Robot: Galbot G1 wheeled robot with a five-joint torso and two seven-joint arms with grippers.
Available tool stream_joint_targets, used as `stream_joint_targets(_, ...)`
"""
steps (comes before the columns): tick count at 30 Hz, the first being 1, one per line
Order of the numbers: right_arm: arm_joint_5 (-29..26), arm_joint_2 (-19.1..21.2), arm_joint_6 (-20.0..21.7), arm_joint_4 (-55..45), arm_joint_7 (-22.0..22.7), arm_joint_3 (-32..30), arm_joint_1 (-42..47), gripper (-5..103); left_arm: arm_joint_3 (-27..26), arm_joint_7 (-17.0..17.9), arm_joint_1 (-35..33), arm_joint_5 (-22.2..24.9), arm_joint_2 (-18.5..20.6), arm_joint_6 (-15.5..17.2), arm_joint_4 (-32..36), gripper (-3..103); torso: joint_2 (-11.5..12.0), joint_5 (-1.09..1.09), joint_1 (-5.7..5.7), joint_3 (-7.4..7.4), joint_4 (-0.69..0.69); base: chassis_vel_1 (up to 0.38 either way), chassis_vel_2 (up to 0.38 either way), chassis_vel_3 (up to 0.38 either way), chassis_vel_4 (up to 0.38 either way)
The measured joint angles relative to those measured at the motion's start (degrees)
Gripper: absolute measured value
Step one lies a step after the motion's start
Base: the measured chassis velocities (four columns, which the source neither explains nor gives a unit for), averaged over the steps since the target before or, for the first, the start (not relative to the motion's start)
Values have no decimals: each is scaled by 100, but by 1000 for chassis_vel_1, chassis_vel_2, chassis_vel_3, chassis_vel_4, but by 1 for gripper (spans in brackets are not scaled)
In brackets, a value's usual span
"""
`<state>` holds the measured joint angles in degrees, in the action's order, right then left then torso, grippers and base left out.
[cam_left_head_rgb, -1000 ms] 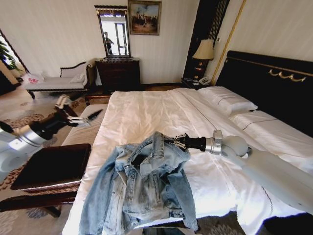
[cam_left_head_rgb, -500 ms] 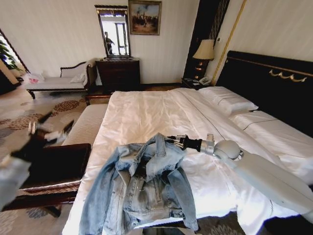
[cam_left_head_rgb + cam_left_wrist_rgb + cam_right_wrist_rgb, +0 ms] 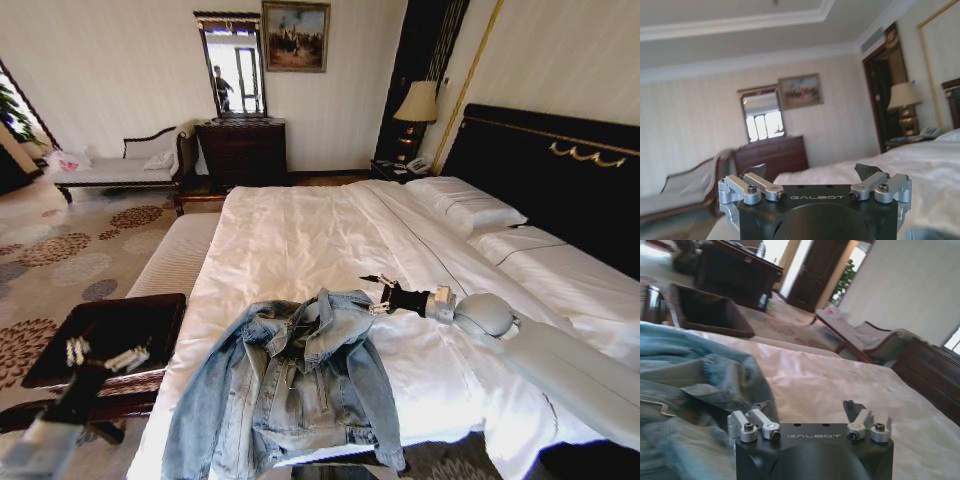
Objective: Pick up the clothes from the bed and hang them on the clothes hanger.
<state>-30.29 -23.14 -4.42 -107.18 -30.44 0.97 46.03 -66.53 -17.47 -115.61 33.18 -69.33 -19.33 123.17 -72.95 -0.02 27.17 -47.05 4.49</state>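
The clothes, a faded-blue denim jacket [image 3: 290,385], lie crumpled on the near corner of the bed [image 3: 290,225], partly hanging over its edge. My right gripper [image 3: 375,293] hovers low over the white sheet just beside the jacket's collar. It is open with nothing between its fingers. In the right wrist view the right gripper [image 3: 805,405] has the jacket [image 3: 695,385] to one side. My left gripper [image 3: 100,355] is low at the left, off the bed and over a dark table. The left gripper [image 3: 811,169] is open and empty. The clothes hanger is out of view.
A dark wooden table [image 3: 110,335] stands at the left of the bed, with a pale cushioned bench [image 3: 175,255] behind it. A dresser with a mirror [image 3: 240,150], a chaise [image 3: 115,168] and a lamp [image 3: 418,103] line the far wall. The black headboard [image 3: 560,165] rises at the right.
My left arm has dropped from shoulder height to low beside the table. The jacket's collar has sunk back onto the bed, and the right gripper has drawn slightly right of it.
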Motion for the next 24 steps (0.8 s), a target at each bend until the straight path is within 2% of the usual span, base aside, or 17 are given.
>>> stream_joint_targets(1, 15, 19, -1, -46, 1, 0, 39, 86, 13, 6, -11, -11, -25, -23, -16, 100, 0, 0, 0, 0, 0, 0, 0, 0, 0)
stream_joint_targets(3, 377, 156, -121, -435, 34, -1, 572, 96, 135, 143, -133, -53, -380, -301, -243, 100, 0, 2, -1, 1, 2, 0, 0, 0, 0)
stream_joint_targets(5, 514, 165, -163, -485, 37, 0, 684, 96, 154, 183, -165, -49, -452, -351, -287, 100, 0, 1, -1, 0, 3, 0, 0, 0, 0)
stream_joint_targets(6, 1002, 141, -300, -587, 96, -35, 1070, 99, 201, 267, -266, -51, -629, -519, -396, 100, 0, 1, -1, 0, 2, 0, 0, 0, 0)
stream_joint_targets(7, 1206, 87, -331, -634, 172, -81, 1283, 100, 238, 302, -329, -79, -737, -637, -462, 100, 0, 2, -1, 0, 2, 0, 0, 0, 0)
stream_joint_targets(9, 1307, 34, -334, -678, 254, -131, 1459, 100, 266, 327, -366, -100, -799, -713, -504, 100, 0, 3, -1, 0, 2, 0, 0, 0, 0)
stream_joint_targets(11, 1368, -204, -231, -846, 667, -262, 1978, 100, 442, 428, -540, -164, -962, -948, -686, 100, 0, 3, 0, 0, 1, 0, 0, 0, 0)
stream_joint_targets(14, 1405, -376, -173, -911, 909, -259, 2166, 100, 551, 456, -587, -207, -968, -1065, -817, 100, 0, 5, 0, 0, 1, 0, 0, 0, 0)
stream_joint_targets(16, 1554, -653, -167, -937, 1092, -157, 2324, 100, 799, 463, -605, -297, -889, -1253, -987, 100, 0, 2, 0, 0, 1, 0, 0, 0, 0)
stream_joint_targets(19, 1665, -802, -200, -913, 1132, -87, 2384, 100, 1049, 461, -645, -307, -808, -1320, -1035, 100, 0, 0, 0, 0, 2, 0, 0, 0, 0)
stream_joint_targets(21, 1920, -1092, -327, -787, 1145, 27, 2505, 100, 1418, 467, -655, -409, -758, -1376, -1183, 100, 0, 1, 1, -1, 2, 0, 0, 0, 0)
stream_joint_targets(24, 2053, -1201, -383, -765, 1138, 73, 2590, 100, 1494, 479, -609, -509, -793, -1407, -1306, 100, 0, 2, 1, -1, 1, 0, 0, 0, 0)
